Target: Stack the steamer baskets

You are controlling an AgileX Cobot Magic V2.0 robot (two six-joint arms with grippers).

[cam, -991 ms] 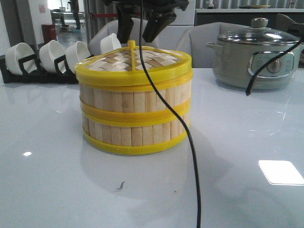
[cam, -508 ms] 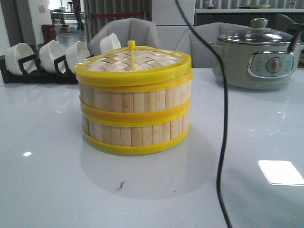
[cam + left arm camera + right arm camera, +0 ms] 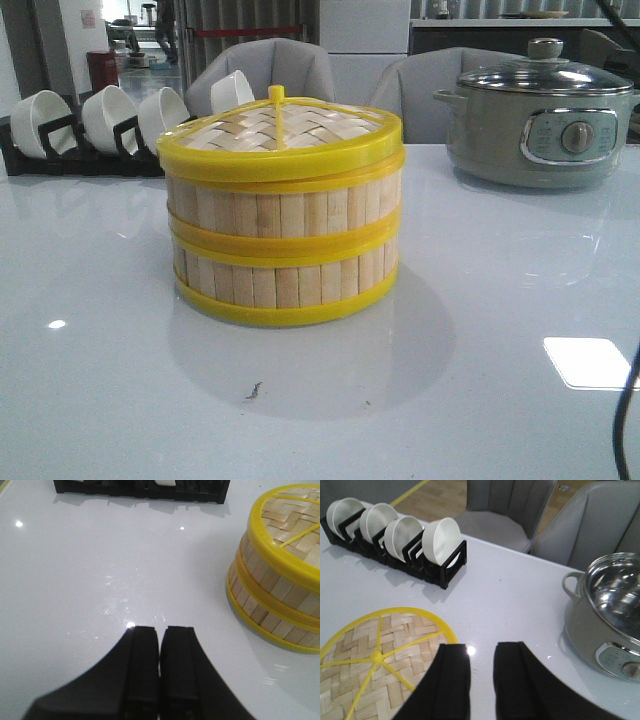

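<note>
Steamer baskets look stacked already, lid on top; left gripper pinched closed beside them, right gripper slightly parted, empty, above the lid's edge.

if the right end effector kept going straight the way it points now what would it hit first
Probably bare table: the right end effector, slightly open and empty, aims between the woven lid and the pot. The bowl rack sits off to one side. Depth is uncertain.

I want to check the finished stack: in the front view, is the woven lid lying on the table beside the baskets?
No, the woven lid sits on top of the two stacked steamer baskets, not on the table.
</note>
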